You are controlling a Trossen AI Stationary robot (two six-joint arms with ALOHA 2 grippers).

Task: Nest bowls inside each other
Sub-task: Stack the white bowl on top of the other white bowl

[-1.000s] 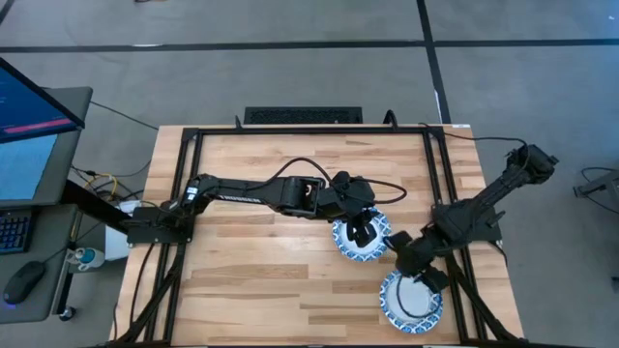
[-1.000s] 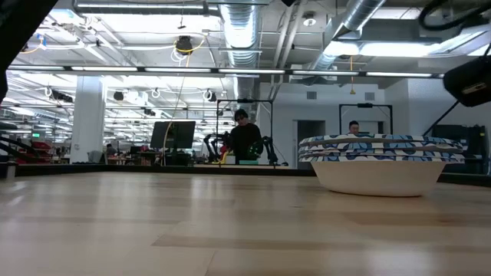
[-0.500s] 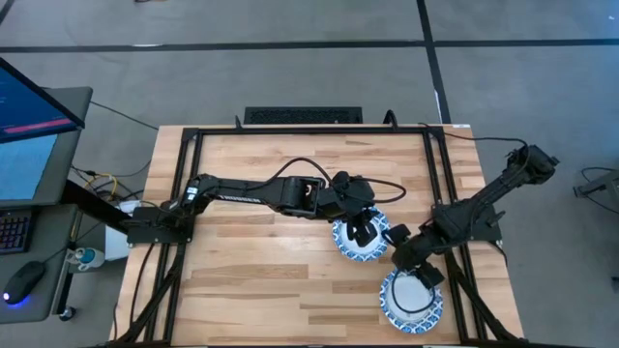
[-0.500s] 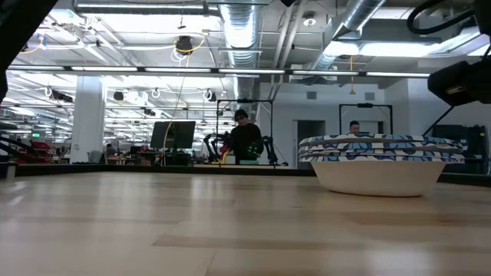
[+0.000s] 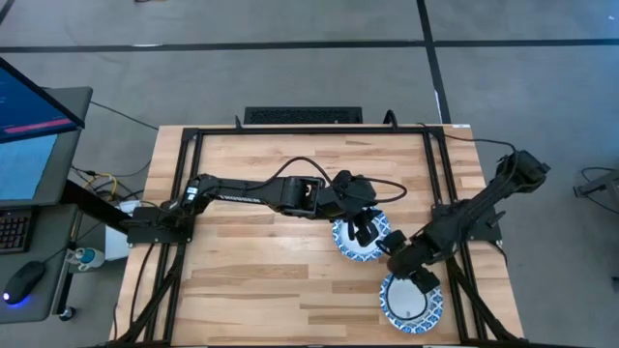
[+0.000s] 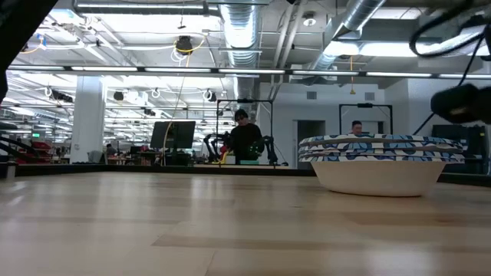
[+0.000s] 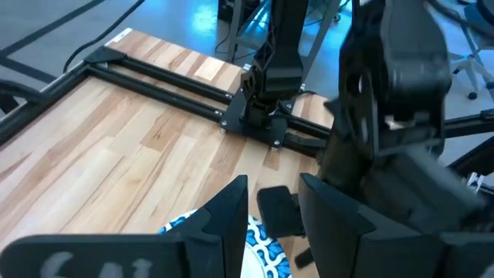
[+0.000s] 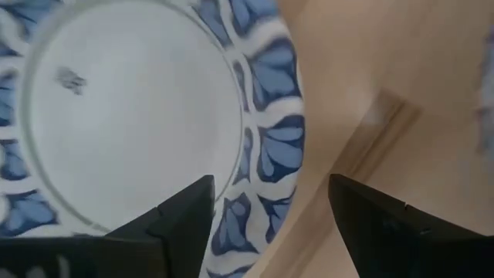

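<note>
Two places on the table hold blue-and-white patterned bowls. One bowl sits mid-table under my left gripper; its rim peeks between my fingers, which stand a little apart over it. The other bowl rests near the table's near edge. My right gripper hangs wide open over that bowl's far rim, with one finger above the white centre and one outside the rim. The low view shows a bowl with layered rims standing on its base; which of the two it is, I cannot tell.
Black frame rails run along the table's far, left and right sides. Bare wood lies to the left of and nearer than the bowls. A monitor stands off the table's left side. A person shows far back in the room.
My right arm has come down and shifted slightly toward the table's left, bringing its open gripper lower over the near bowl's far rim. In the low view its dark body has dropped at the right. The left arm and both bowls have stayed put.
</note>
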